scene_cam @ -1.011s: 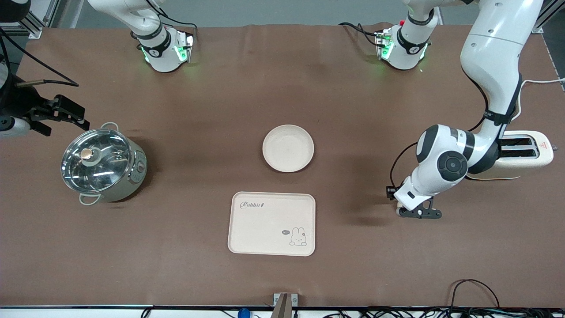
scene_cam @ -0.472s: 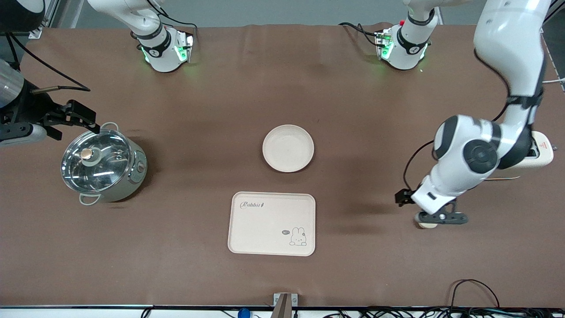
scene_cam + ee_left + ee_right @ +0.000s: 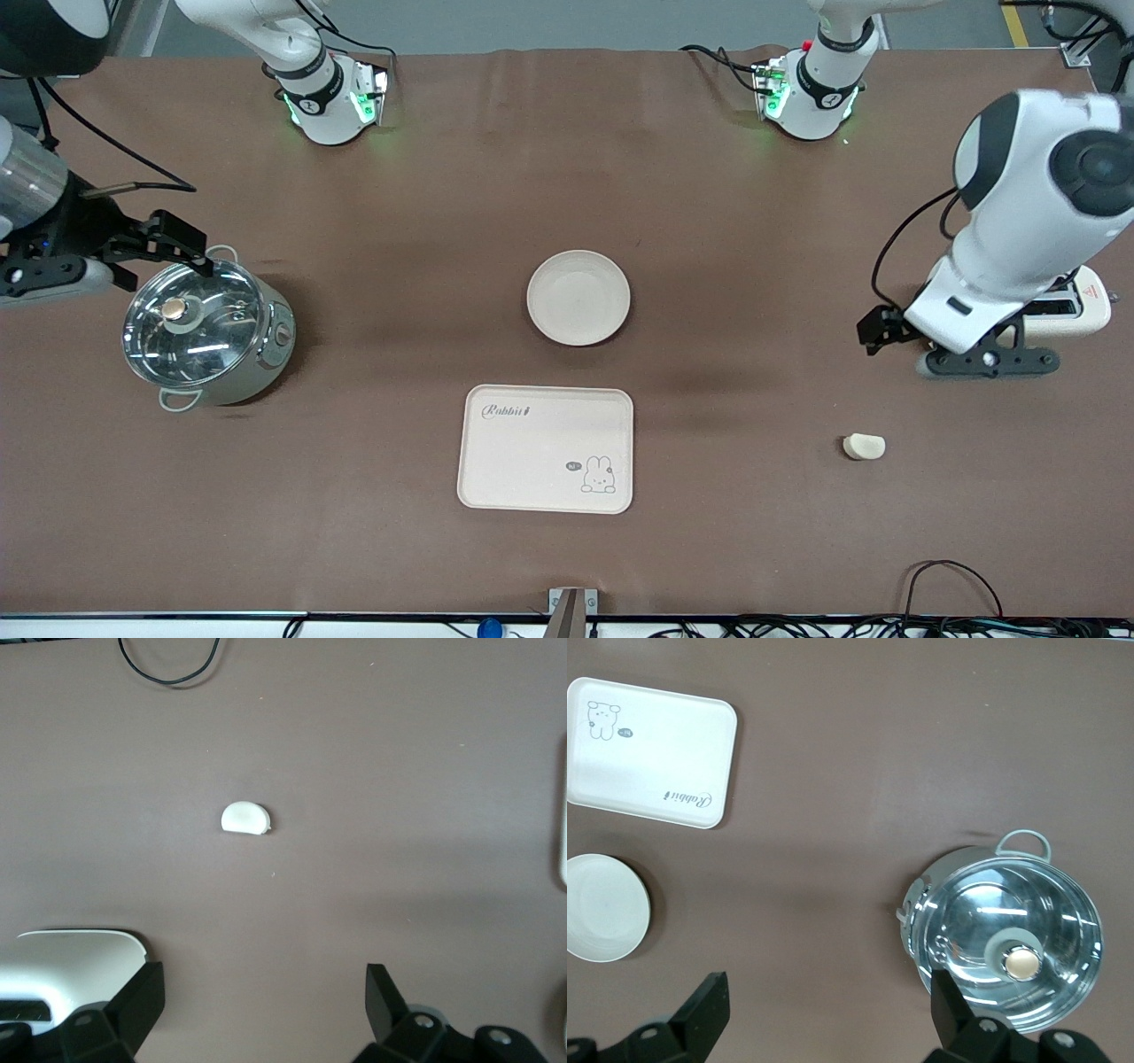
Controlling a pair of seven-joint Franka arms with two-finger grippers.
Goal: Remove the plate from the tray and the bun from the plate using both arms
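bun [image 3: 864, 446]: lying bare on the table, toward the left arm's end, nearer the front camera than the toaster [image 3: 1076, 310]
plate [image 3: 578, 297]: sitting mid-table, empty, just farther from the camera than the rabbit tray [image 3: 546, 448]
left gripper [image 3: 988, 363]: hovering beside the toaster, fingers spread, gripping nothing
right gripper [image 3: 168, 244]: hovering high above the pot [image 3: 208, 332], fingers spread, empty

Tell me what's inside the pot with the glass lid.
Through the pot's glass lid only shiny metal and reflections show; the lid covers it, so whether it holds anything cannot be told.
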